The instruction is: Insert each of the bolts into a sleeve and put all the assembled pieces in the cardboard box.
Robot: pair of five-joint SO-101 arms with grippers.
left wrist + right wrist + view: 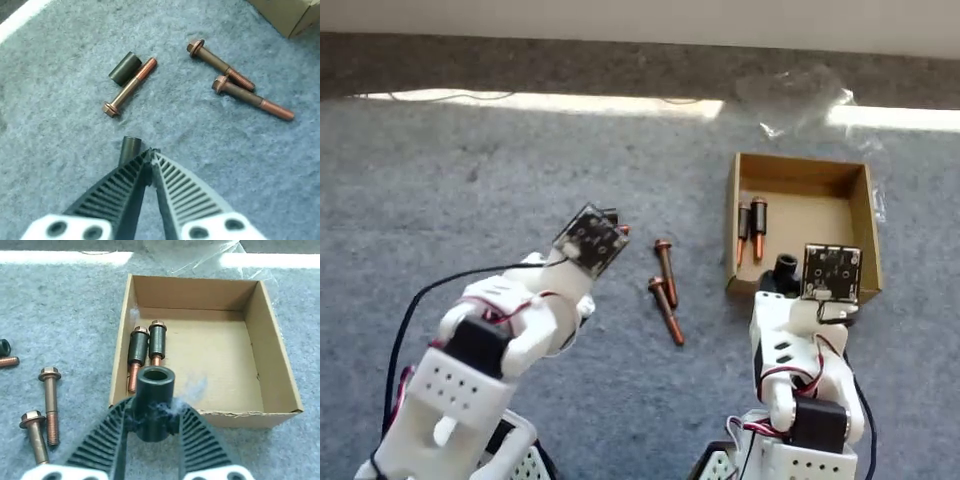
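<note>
Two assembled pieces [157,340] already lie in the cardboard box [810,215], side by side against its 9 o'clock wall as the high view shows it. The right end effector [155,411] hovers at the box's 6 o'clock rim, closed around a black sleeve [155,385] with its bore facing up and no bolt in it. Two loose bolts [665,270] rest on the tabletop [470,180] at 9 o'clock of the box. A third bolt [129,87] lies further toward 9 o'clock, and a loose sleeve [125,68] sits just beside its threaded end. The left end effector [151,156] is above it with its fingers pressed together on nothing, and another sleeve [131,146] lies just beside its tip. The task looks less than half done, with three bolts to sleeve and box.
</note>
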